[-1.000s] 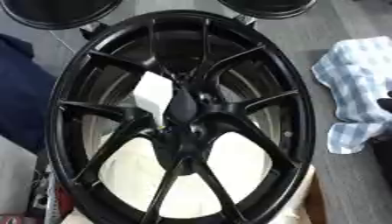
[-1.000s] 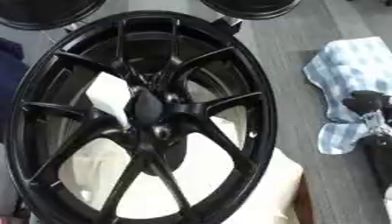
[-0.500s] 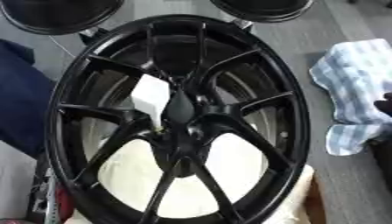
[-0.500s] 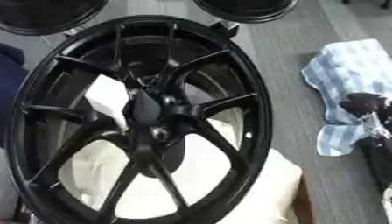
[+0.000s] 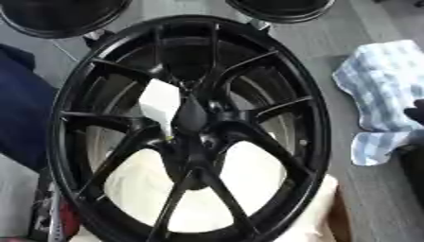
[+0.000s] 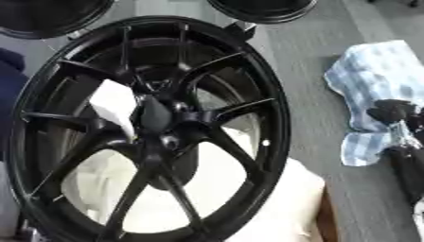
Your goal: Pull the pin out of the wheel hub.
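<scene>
I can read no text, label, brand or number anywhere: the glossy black spoked alloy wheel [image 5: 190, 127] bears no legible marking, the white paper tag [image 5: 161, 103] near its hub looks blank, and the blue-and-white checked cloth [image 6: 377, 90] shows only its pattern

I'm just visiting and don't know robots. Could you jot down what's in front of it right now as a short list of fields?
Main thing: black wheel with spokes, filling most of the view
Hub: dark centre where the spokes meet; no pin can be made out
White piece: white piece showing between the spokes, left of the hub
Under the wheel: cream padding
Right side: blue checked cloth on the grey floor
Right hand: dark hand at the right edge, over the cloth, away from the wheel
Left hand: not seen
</scene>
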